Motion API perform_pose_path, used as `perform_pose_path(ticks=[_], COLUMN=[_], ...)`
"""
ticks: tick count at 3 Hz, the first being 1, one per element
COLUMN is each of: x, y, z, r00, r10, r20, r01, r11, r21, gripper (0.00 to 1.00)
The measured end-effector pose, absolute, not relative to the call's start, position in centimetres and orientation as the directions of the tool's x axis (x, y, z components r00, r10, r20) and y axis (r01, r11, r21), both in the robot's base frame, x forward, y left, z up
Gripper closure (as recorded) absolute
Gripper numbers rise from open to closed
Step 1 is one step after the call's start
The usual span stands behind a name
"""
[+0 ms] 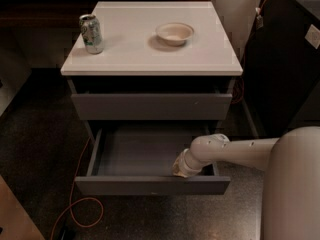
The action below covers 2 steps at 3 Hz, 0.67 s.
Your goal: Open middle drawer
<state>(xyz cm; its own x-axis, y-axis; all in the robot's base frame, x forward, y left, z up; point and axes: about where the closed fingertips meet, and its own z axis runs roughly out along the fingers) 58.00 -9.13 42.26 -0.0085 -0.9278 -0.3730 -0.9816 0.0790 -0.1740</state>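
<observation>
The middle drawer (150,185) is pulled out towards me, showing its bare grey tray interior (135,151). My gripper (181,168) reaches in from the right on a white arm (235,149). It sits inside the drawer at its right front corner, right against the inner side of the front panel. A closed grey drawer front (150,106) sits above the open drawer. Whatever lies below the open drawer is hidden by it.
The cabinet's white top (150,54) holds a green-and-white can (91,33) at the left and a pale bowl (174,33) near the middle. An orange cable (75,204) lies on the dark floor at the left. A black unit (285,59) stands to the right.
</observation>
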Motion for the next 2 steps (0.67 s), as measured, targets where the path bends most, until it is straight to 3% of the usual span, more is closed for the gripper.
perform_pose_path(ticks=[2], x=[56.51], y=[-9.1], z=[41.76], r00=[-0.008], r10=[-0.925], r20=[-0.379], r01=[-0.985], r11=[0.074], r21=[-0.158], gripper=[1.0])
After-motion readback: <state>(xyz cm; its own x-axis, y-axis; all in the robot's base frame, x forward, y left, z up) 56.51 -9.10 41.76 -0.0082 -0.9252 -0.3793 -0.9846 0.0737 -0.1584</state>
